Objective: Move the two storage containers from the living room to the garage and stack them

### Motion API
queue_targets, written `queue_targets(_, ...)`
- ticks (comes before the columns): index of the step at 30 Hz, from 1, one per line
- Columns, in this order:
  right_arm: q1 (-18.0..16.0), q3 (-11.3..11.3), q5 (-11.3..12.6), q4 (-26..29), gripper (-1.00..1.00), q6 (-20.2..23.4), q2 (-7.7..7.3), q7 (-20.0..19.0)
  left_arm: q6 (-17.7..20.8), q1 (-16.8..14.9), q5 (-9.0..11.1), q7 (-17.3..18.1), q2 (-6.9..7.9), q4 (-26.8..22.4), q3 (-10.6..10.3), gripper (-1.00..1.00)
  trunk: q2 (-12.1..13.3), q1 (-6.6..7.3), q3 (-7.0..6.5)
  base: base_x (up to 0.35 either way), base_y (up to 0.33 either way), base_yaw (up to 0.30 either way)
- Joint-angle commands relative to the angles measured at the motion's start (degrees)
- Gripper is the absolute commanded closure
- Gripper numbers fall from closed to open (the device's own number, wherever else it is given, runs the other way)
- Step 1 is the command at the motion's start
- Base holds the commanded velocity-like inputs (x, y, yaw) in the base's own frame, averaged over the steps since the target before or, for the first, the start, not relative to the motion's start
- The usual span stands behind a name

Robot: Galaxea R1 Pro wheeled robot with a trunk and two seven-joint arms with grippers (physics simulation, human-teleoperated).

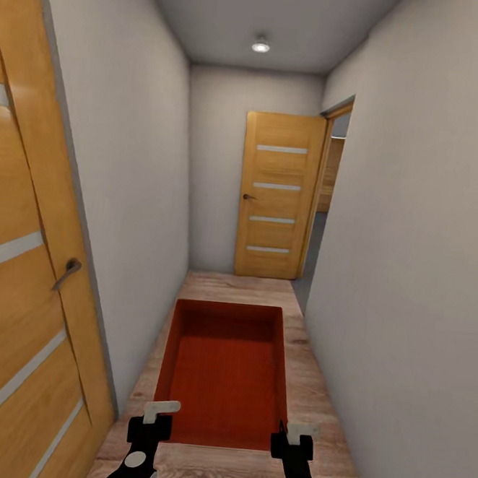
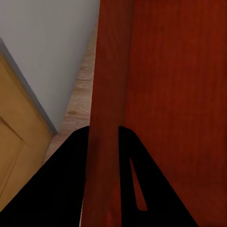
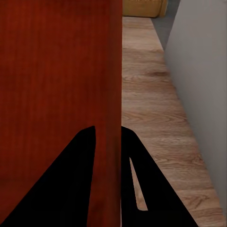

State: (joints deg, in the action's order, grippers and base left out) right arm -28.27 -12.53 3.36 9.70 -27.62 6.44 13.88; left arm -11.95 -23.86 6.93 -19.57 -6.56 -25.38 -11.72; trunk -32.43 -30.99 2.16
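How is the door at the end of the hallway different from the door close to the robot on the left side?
The far door stands open beside a doorway on the right wall; whether the near door is open or closed cannot be told. The far door shows whole, with four pale stripes; the near door is cut off by the picture's edge. The far door's handle looks dark, the near door's grey. Both are of orange-brown wood with pale horizontal stripes.
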Motion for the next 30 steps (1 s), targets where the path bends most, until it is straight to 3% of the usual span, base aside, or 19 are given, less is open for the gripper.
queue_targets(1,-0.1,0.3,0.8,0.1,1.00,-3.1,-0.02,1.3,4.3,0.0,1.1,1.3,0.05,0.2,-0.5,1.00,-0.1,-0.06,0.11,0.321,0.000,0.000)
queue_targets(24,-0.1,0.3,0.9,0.1,1.00,-3.1,0.06,1.4,4.4,0.0,1.1,1.3,0.07,0.2,-0.5,1.00,-0.1,-0.06,0.11,0.321,0.000,0.001)
queue_targets(30,-0.1,0.3,0.9,0.1,1.00,-3.1,-0.01,1.3,4.4,0.0,1.1,1.3,0.09,0.2,-0.5,1.00,-0.1,-0.06,0.11,0.321,0.000,0.174)
